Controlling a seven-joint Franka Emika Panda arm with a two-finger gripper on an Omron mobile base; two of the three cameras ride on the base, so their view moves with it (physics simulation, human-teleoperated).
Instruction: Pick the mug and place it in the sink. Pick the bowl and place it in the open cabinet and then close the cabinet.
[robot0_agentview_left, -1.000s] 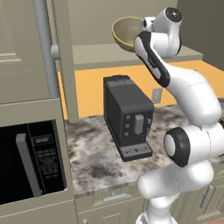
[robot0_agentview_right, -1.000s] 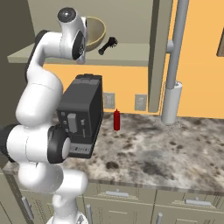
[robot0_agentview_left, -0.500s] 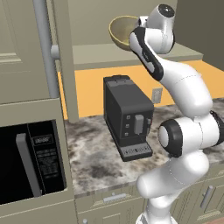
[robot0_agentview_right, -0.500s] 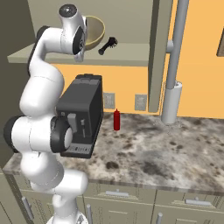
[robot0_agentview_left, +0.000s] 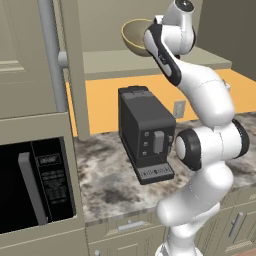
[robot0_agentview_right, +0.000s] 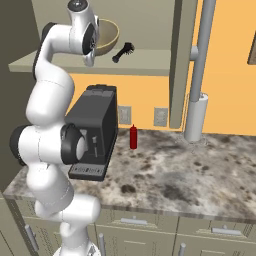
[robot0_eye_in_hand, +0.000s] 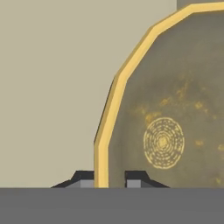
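Observation:
The tan bowl (robot0_agentview_left: 134, 36) hangs tilted on its side just above the shelf (robot0_agentview_left: 107, 62) of the open cabinet, its mottled inside (robot0_eye_in_hand: 175, 131) close before the hand camera. My gripper (robot0_eye_in_hand: 103, 180) is shut on the bowl's thin rim, one fingertip on each side of it. From the right, the bowl (robot0_agentview_right: 108, 36) sits beside my hand, over the left part of the shelf (robot0_agentview_right: 150, 62). The cabinet's open door (robot0_agentview_left: 27, 55) with its long bar handle (robot0_agentview_left: 50, 50) stands to the left of the shelf.
A black brush (robot0_agentview_right: 122, 51) lies on the shelf right of the bowl. A black coffee machine (robot0_agentview_left: 147, 132) stands on the marble counter (robot0_agentview_right: 175, 170) under the shelf, with a red bottle (robot0_agentview_right: 133, 137) and a paper towel roll (robot0_agentview_right: 196, 117). A microwave (robot0_agentview_left: 35, 185) is lower left.
My hand has carried the bowl a little to the left over the shelf, and the upper arm has swung with it. The grip on the rim is unchanged.

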